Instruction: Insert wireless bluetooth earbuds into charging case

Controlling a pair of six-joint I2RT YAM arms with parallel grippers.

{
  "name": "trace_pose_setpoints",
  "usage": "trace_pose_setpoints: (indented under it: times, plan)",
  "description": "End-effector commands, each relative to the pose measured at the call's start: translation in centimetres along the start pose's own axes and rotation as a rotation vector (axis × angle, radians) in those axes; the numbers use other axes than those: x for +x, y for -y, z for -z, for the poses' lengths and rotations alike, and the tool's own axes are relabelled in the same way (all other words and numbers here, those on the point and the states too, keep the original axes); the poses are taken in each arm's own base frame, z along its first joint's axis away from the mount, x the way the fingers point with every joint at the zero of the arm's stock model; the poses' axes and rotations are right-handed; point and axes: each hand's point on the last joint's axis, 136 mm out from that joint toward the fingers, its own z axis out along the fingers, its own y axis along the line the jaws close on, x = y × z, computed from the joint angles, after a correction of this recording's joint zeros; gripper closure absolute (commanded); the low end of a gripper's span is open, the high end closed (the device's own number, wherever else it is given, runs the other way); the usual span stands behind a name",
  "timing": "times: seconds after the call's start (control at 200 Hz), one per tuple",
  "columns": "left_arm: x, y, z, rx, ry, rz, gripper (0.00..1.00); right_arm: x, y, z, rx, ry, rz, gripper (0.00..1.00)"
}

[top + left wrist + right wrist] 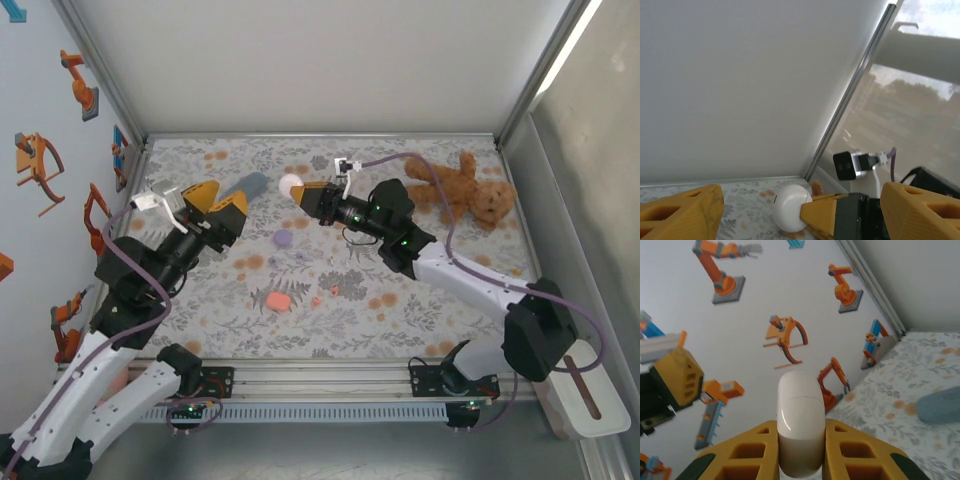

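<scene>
My right gripper (302,192) is shut on a white rounded charging case (291,185), lid closed, and holds it above the mat. In the right wrist view the case (800,415) stands upright between the two yellow fingers (747,452). My left gripper (224,197) hangs just left of it, open and empty. Seen from the left wrist, the case (789,207) sits ahead between the spread fingers (682,212), with a right-gripper finger (824,212) against it. Two tiny pink earbuds (316,300) (335,290) lie on the mat in the near middle.
A purple case (283,238) and a salmon-pink case (278,300) lie on the floral mat (400,300). A blue-grey object (246,185) rests behind the left gripper. A teddy bear (470,190) lies at the back right. Walls close in the left, back and right.
</scene>
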Motion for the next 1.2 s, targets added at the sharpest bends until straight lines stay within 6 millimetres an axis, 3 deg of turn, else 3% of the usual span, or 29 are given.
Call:
trace_pose_setpoints:
  times: [0.0, 0.305, 0.591, 0.931, 1.197]
  plan:
    - [5.3, 0.5, 1.5, 0.058, -0.304, -0.183, 0.19, 3.8, 0.2, 2.5, 0.068, -0.325, 0.319, 0.86]
    - [8.5, 5.1, 3.1, 0.414, -0.482, -0.361, 0.17, 4.3, -1.9, 7.8, 0.037, -0.594, 0.697, 0.87]
    - [12.0, 6.4, 3.1, 0.65, -0.552, -0.49, 0.18, 5.2, -2.5, 10.6, 0.004, -0.735, 0.881, 0.91]
    - [14.3, 5.7, -0.6, 0.703, -0.593, -0.541, 0.24, 5.5, -3.8, 10.8, -0.046, -0.763, 0.957, 0.91]
    - [15.4, 6.9, -1.7, 0.77, -0.586, -0.565, 0.27, 5.7, -4.5, 10.2, -0.064, -0.756, 0.98, 0.92]
